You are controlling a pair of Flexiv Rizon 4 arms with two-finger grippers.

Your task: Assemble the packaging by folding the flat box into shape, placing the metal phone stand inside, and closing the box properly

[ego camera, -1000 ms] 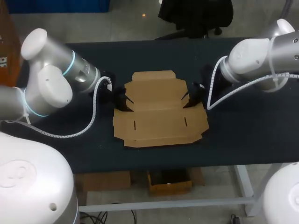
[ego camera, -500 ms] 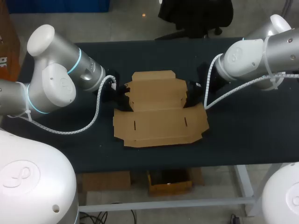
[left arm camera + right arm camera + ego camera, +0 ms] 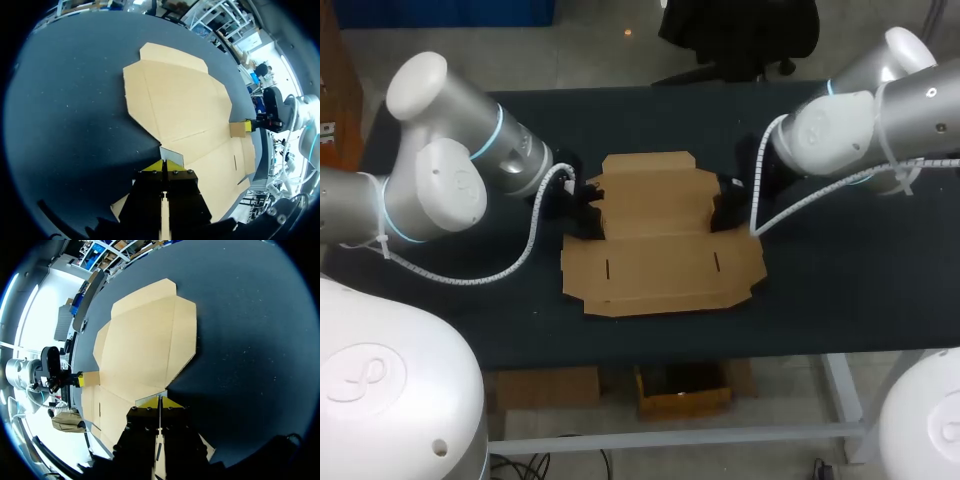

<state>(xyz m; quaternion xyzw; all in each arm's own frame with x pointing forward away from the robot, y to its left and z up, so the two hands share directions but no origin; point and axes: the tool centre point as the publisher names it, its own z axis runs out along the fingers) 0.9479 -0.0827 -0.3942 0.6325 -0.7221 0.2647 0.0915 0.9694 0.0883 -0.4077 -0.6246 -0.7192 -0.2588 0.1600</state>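
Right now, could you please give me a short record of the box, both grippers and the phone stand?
Cardboard box: mostly flat on the table
Left gripper: shut on left side flap, raised
Right gripper: shut on right side flap, raised
Phone stand: not in view

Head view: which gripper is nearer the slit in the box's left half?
Left. The left gripper is shut on the left side flap, just beyond that slit; the right gripper is shut on the right side flap, across the box.
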